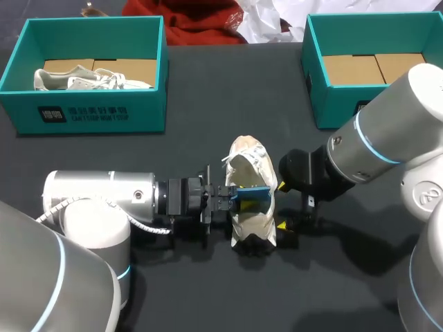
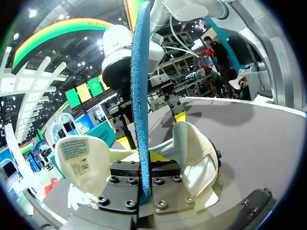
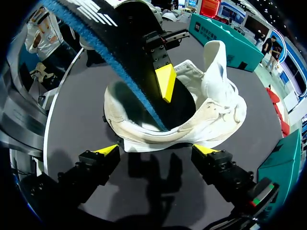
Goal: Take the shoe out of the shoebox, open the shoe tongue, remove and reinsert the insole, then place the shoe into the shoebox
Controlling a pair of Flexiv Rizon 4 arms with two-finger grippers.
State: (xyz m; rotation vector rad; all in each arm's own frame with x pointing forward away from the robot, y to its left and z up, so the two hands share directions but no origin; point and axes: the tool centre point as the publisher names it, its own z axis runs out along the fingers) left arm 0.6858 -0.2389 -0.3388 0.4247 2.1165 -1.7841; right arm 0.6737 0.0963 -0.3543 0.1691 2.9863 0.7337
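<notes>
As left gripper point(image 1: 228, 196) clamps insole point(image 1: 253, 195), shoe point(image 1: 249, 160) seems upright.

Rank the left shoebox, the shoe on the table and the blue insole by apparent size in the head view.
Largest: left shoebox
Middle: shoe on the table
Smallest: blue insole, only partly showing

The shoe point(image 1: 252, 181) is cream-white. The insole point(image 3: 122, 52) is black on one face, with white stripes, and bright blue on the other. The left shoebox point(image 1: 145, 111) and the right shoebox point(image 1: 320, 104) are teal, with brown cardboard inside. The table point(image 1: 208, 90) is dark grey. The right gripper point(image 3: 156, 149) is black with yellow tips.
</notes>
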